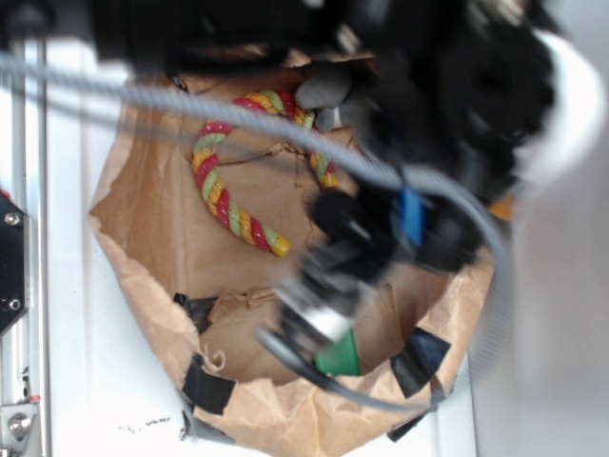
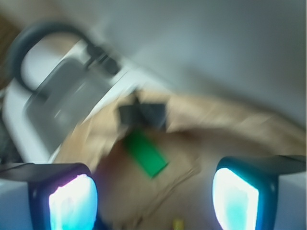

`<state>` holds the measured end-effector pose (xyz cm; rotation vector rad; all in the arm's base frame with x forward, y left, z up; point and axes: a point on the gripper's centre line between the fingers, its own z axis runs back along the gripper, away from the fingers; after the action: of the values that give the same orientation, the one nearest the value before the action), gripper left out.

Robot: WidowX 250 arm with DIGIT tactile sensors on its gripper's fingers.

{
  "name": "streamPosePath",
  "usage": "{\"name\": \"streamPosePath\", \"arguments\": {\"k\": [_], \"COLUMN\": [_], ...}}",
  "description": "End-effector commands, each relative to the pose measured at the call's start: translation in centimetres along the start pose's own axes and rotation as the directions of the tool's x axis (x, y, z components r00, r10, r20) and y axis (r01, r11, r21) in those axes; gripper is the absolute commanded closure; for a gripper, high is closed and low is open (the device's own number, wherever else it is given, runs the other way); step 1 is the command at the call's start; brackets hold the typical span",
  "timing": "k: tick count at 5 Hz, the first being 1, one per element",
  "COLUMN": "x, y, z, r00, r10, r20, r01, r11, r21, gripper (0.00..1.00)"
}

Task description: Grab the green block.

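Approach step: gripper (image 2: 153,201) w/ jaws wide apart, holding nothing, hangs above the green block (image 2: 146,153) lying flat on brown paper (image 1: 162,228) near its taped edge; next needs lowering and centring before closing.

A white table (image 1: 86,381) carries an open brown paper (image 1: 162,228) bag, fixed with black tape (image 1: 206,388). A metal rail (image 1: 21,143) runs along the table's left edge. Lighting is bright and even.
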<state>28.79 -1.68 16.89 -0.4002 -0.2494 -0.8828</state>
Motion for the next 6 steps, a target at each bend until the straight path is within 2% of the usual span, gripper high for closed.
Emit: {"name": "streamPosePath", "arguments": {"k": [1, 5, 6], "x": [-2.7, -2.7, -4.1], "y": [-0.7, -0.7, 0.8], "z": [-1.7, -1.7, -5.0], "r00": [0.955, 0.955, 0.946], "r10": [-0.274, -0.274, -0.3], "r20": [-0.112, -0.112, -0.123], "r01": [0.29, 0.29, 0.319], "r11": [0.943, 0.943, 0.929], "r21": [0.162, 0.162, 0.186], "gripper": [0.0, 0.0, 0.0]}}
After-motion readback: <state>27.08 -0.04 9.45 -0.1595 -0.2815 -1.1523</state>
